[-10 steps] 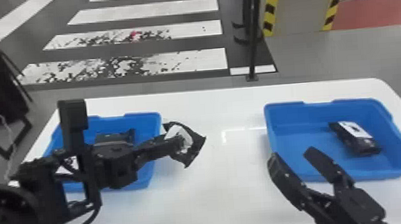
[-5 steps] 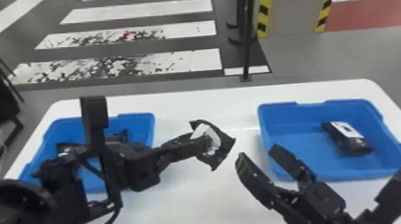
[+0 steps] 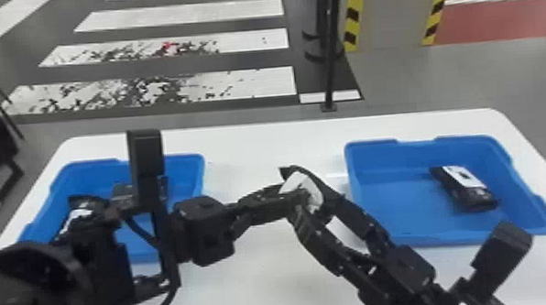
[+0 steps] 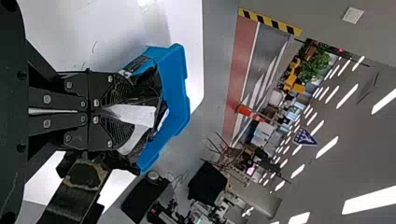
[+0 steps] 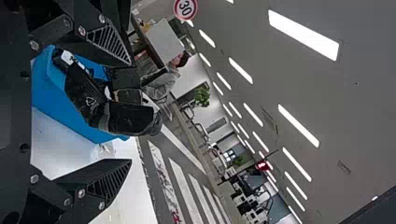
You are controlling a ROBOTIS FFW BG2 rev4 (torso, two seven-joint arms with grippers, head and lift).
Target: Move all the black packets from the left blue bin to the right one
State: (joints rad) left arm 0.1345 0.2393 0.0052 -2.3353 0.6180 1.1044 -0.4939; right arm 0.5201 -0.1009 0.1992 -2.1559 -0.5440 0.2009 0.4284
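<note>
Over the middle of the table, my left gripper (image 3: 289, 199) holds a black packet with a white label (image 3: 315, 191). In the left wrist view that gripper (image 4: 109, 112) is shut on the packet (image 4: 135, 114). My right gripper (image 3: 306, 197) stands open, one finger on each side of the held packet; in its own wrist view the right gripper (image 5: 122, 112) has its fingers wide apart. The left bin (image 3: 199, 173) holds a black and white packet (image 3: 80, 213), partly hidden by my left arm. One black packet with a white label (image 3: 470, 191) lies in the right bin (image 3: 397, 237).
Both bins stand on a white table (image 3: 257, 139), with a wide stretch of tabletop between them. The left arm reaches across the left bin's front part. Behind the table stands a thin black post (image 3: 330, 67).
The left gripper has moved right with its packet, away from the left bin. My right gripper has come left, and its fingers now flank the packet.
</note>
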